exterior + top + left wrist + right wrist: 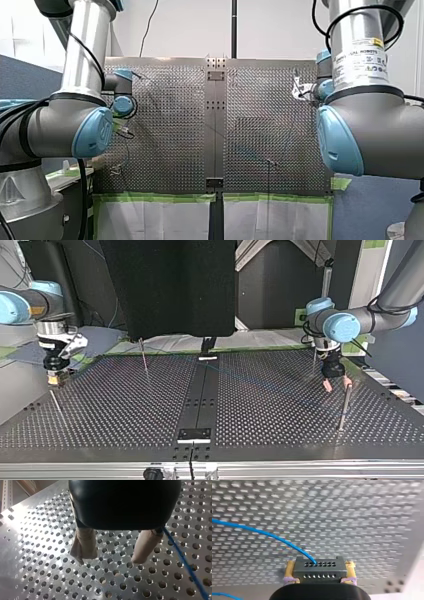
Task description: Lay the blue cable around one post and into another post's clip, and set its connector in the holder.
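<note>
My right gripper (319, 566) is shut on a grey connector (319, 573) with rows of small holes, its yellow pads on either side. The thin blue cable (262, 533) leaves the connector and runs off over the perforated plate. In the top view my right gripper (54, 377) hangs low over the plate's left edge. My left gripper (337, 385) stands open at that view's right, next to an upright metal post (344, 407). Between its beige fingers (83, 546) there is only plate, and the blue cable (185, 560) passes beside one finger.
Another thin post (144, 357) rises at the top view's back left. A slanted rod (56, 404) lies below my right gripper. A dark centre strip (200, 395) carries a small block (195, 434) at the near edge and another (207, 358) at the far edge.
</note>
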Controlling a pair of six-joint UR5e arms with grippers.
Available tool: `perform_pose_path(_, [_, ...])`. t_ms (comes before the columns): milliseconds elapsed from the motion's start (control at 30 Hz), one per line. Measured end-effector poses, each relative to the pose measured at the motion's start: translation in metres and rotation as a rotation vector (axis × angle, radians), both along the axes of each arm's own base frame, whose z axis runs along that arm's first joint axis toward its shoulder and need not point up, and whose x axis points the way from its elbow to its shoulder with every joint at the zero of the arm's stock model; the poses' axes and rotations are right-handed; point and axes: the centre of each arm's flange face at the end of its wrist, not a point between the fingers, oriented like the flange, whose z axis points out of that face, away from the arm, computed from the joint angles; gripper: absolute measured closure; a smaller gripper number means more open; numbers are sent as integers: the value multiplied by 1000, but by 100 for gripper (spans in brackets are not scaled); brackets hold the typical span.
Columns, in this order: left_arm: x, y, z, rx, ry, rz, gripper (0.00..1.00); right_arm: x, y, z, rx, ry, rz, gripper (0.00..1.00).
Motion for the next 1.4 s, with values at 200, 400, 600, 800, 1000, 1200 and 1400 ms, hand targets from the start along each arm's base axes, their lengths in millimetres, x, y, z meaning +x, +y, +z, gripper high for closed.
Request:
perform_pose_path(200, [0,-1,0,0,0,-5,0,-3,0,13,-44,28,-7,98])
perform_pose_path(400, [0,-2,0,0,0,-8,0,-10,-8,-15,-3,63,-21,98])
perform_pose_path(600, [0,-3,0,1,0,-11,0,-21,-22,-48,25,57,-37,98])
perform_pose_path(800, [0,-4,0,4,1,-13,0,-32,-29,-57,25,52,-49,98])
perform_pose_path(1000, [0,-5,0,5,2,-15,0,-39,-34,-52,23,61,-23,98])
perform_pose_path(1200, [0,-6,0,6,3,-16,0,-42,-36,-47,42,86,-3,98])
perform_pose_path(1400, [0,-6,0,11,4,-17,0,-47,-39,-41,49,88,30,98])
